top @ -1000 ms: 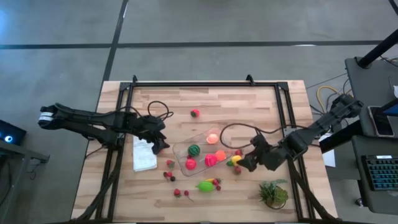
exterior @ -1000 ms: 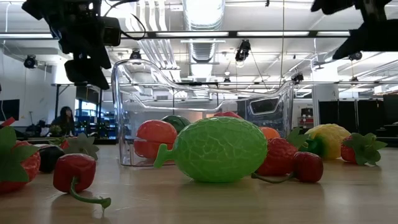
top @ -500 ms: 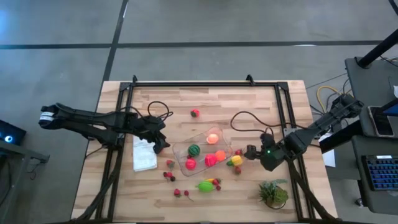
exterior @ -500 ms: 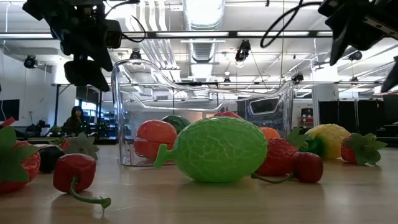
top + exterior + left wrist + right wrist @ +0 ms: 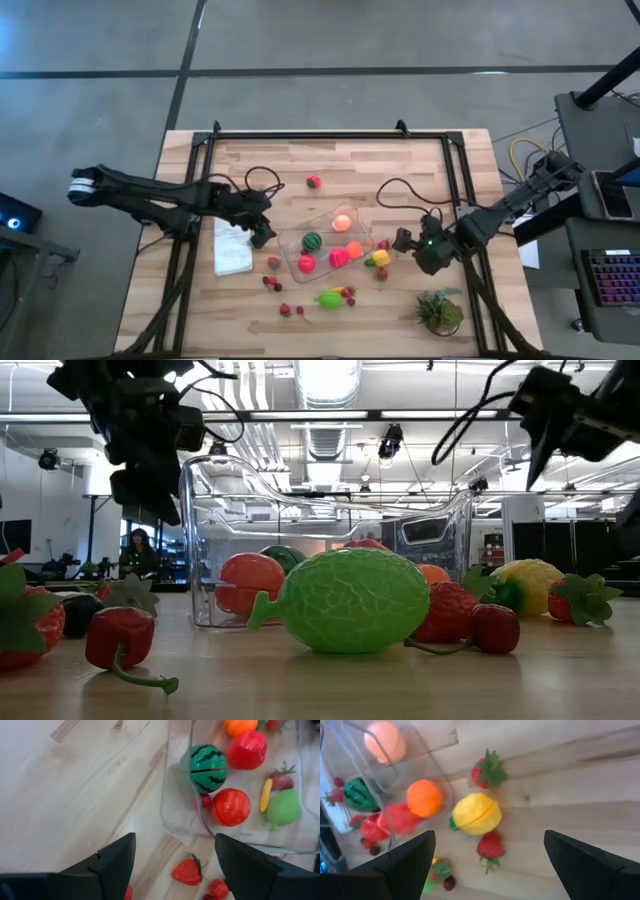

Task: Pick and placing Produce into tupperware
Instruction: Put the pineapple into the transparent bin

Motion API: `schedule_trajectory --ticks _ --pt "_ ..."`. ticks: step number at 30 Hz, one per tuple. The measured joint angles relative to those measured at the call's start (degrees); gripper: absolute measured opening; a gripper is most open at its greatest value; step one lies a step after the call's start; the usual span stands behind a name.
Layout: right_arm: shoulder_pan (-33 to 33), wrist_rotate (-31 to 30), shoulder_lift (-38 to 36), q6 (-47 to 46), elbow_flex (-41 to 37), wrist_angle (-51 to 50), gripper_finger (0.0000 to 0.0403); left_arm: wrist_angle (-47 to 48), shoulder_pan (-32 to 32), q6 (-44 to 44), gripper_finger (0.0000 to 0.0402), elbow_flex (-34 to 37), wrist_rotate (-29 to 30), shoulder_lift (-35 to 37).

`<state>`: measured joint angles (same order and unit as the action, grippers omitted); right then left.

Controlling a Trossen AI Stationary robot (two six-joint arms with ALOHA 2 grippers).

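Observation:
The clear tupperware (image 5: 292,247) sits mid-table, holding a striped melon (image 5: 209,768), two red fruits, an orange one (image 5: 424,798) and a peach one. My left gripper (image 5: 262,232) hovers open above the table just left of the container, touching nothing. My right gripper (image 5: 400,243) is open too and hangs over the table just right of a yellow fruit (image 5: 476,813), which lies outside the container's right end beside two strawberries. A lime green melon (image 5: 345,600) lies near the table's near edge, with small berries (image 5: 272,282) around it.
A white folded cloth (image 5: 232,248) lies left of the container, under the left arm. A spiky green plant tuft (image 5: 440,310) stands near the right front corner. One red fruit (image 5: 314,182) lies alone toward the far edge. A black frame borders the table.
My right gripper has drawn back from the yellow fruit, moving down and toward the table's right and far side, and its cable has looped higher. The yellow fruit stays on the table. My left gripper has edged a little toward the container.

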<state>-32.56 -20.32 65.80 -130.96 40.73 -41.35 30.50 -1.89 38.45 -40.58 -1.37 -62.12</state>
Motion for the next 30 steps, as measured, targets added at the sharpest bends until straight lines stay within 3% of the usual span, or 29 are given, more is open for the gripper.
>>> schedule_trajectory --ticks 3,9,18,20,25,30 --pt "0.1 -5.01 0.0 9.93 0.56 5.13 0.0365 0.0 0.0 -1.71 0.0257 0.0 0.0 -0.73" --pt "0.24 -6.27 0.0 48.19 2.36 5.95 0.0365 -0.13 0.0 -3.9 0.0257 0.0 0.25 -1.14" --pt "0.24 -6.34 3.06 77.56 4.2 7.04 0.0365 -0.04 0.0 -4.46 0.0257 0.0 0.39 -1.1" --pt "0.24 -6.32 4.67 79.98 4.75 7.92 0.0365 -0.08 0.0 -4.42 0.0258 0.0 0.38 -1.1" --pt "0.33 -6.32 9.77 75.28 5.97 5.48 0.0365 -0.04 -0.02 -4.31 0.0257 0.0 0.37 -1.1" --pt "0.22 -3.34 15.53 80.37 6.2 5.26 0.0365 -0.06 -0.02 -4.3 0.0257 0.0 0.37 -1.1"
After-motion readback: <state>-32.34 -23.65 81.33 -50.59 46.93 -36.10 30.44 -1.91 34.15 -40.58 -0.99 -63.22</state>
